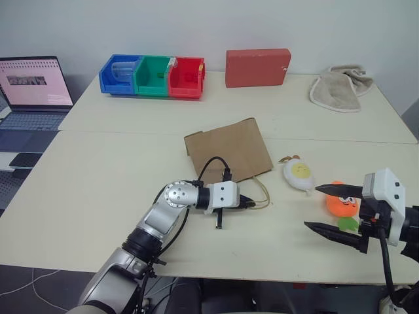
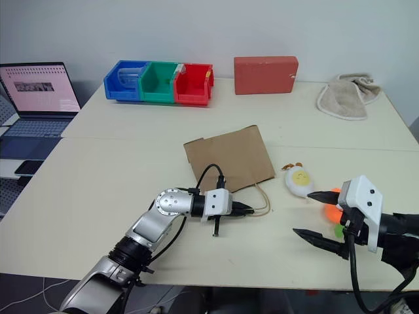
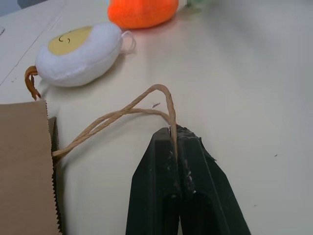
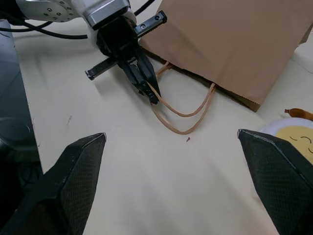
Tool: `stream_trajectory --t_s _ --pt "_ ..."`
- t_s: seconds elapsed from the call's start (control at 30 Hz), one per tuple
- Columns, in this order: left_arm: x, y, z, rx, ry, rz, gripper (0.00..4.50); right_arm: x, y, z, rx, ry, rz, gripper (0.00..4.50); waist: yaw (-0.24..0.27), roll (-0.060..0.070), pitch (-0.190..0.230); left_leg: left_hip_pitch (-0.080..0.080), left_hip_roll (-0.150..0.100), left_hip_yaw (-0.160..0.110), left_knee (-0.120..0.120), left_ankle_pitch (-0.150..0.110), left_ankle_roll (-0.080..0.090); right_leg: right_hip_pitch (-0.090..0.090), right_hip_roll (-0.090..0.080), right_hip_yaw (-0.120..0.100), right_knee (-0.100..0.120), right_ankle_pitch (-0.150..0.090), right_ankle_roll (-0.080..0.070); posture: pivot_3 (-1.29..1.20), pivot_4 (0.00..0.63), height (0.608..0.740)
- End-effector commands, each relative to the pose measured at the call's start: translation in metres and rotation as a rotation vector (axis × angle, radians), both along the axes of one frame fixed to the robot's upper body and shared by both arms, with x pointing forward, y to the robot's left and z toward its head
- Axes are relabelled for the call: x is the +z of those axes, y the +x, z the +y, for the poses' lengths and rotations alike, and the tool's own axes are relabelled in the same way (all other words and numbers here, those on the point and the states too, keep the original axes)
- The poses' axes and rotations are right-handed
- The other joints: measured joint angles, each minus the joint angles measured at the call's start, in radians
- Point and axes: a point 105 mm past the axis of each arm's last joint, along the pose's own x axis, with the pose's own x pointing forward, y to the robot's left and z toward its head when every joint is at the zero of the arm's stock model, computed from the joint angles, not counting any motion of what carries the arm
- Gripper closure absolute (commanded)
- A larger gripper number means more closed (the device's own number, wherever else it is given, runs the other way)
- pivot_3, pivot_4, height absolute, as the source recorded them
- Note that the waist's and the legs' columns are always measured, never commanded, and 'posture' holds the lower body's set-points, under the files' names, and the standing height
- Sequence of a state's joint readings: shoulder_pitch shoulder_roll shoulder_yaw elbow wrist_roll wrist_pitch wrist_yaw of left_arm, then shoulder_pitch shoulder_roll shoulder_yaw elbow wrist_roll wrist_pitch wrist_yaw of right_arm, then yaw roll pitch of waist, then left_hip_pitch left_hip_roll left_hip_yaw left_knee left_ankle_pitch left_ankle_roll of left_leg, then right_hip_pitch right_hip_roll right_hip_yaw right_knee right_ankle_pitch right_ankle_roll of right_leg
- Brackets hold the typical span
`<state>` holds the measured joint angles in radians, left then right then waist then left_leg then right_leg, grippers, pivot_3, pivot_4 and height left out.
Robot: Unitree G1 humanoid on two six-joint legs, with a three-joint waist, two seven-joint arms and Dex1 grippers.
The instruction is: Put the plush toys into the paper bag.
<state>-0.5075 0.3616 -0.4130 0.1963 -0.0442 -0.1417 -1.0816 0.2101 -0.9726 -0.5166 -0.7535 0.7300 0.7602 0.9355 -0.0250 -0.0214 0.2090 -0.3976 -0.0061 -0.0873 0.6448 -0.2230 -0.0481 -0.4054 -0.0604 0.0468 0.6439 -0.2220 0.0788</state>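
Note:
The brown paper bag [image 1: 229,150] lies flat on the table, its twine handles [image 1: 260,196] trailing toward me. My left gripper [image 3: 173,134] is shut on one twine loop [image 3: 122,115], pinched between its black fingertips. In the right wrist view this left gripper [image 4: 146,88] sits just beside the bag's mouth. The white egg toy [image 1: 299,175] lies to the right of the bag. The orange carrot toy [image 1: 342,206] lies a little nearer, partly behind my right gripper [image 1: 312,207]. That gripper hovers open and empty above the table, pointing left toward the handles.
A red box [image 1: 258,67] and a row of blue, green and red bins [image 1: 154,75] stand along the far edge. A beige towel [image 1: 337,88] lies at the far right. A laptop [image 1: 33,91] sits on a side desk at the left.

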Motion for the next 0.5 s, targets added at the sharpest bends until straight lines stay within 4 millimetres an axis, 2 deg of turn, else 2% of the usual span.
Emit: stream_trajectory --t_s 0.03,0.13,0.23,0.33,0.5 --pt "0.040 0.005 -0.001 0.005 -0.109 -0.040 4.47 0.003 0.001 0.012 0.001 0.044 -0.035 0.00 -0.001 0.000 0.000 0.000 0.000 0.000 0.000 0.000 0.000 0.000 0.000 0.000 0.000 0.000 0.000 0.00 0.150 0.740" --pt "0.062 0.006 0.002 0.029 -0.172 0.028 4.47 0.000 0.002 0.024 0.014 0.090 -0.042 0.00 -0.001 0.000 0.000 0.000 0.000 -0.001 0.000 0.000 0.000 0.000 0.000 0.000 0.000 0.000 0.000 0.00 0.150 0.740" --pt "0.081 0.007 0.010 0.054 -0.222 0.112 4.50 -0.006 0.004 0.036 0.007 0.137 -0.047 0.54 -0.003 0.000 0.000 -0.001 0.000 -0.002 0.000 0.000 0.000 0.000 0.001 -0.001 0.000 0.000 0.000 0.00 0.150 0.740" --pt "0.098 0.006 0.016 0.074 -0.289 0.179 4.50 -0.018 0.008 0.048 -0.002 0.152 -0.062 1.63 -0.004 0.000 0.000 0.000 0.000 -0.003 -0.001 0.000 0.000 0.000 0.001 -0.001 0.000 0.000 0.000 0.00 0.150 0.740" --pt "0.112 0.006 0.022 0.084 -0.326 0.255 4.50 -0.033 0.037 0.074 -0.050 0.208 -0.135 3.51 -0.007 0.000 0.000 0.000 0.001 -0.004 0.000 0.000 0.000 0.000 0.003 -0.001 0.000 -0.001 -0.001 0.00 0.150 0.740"
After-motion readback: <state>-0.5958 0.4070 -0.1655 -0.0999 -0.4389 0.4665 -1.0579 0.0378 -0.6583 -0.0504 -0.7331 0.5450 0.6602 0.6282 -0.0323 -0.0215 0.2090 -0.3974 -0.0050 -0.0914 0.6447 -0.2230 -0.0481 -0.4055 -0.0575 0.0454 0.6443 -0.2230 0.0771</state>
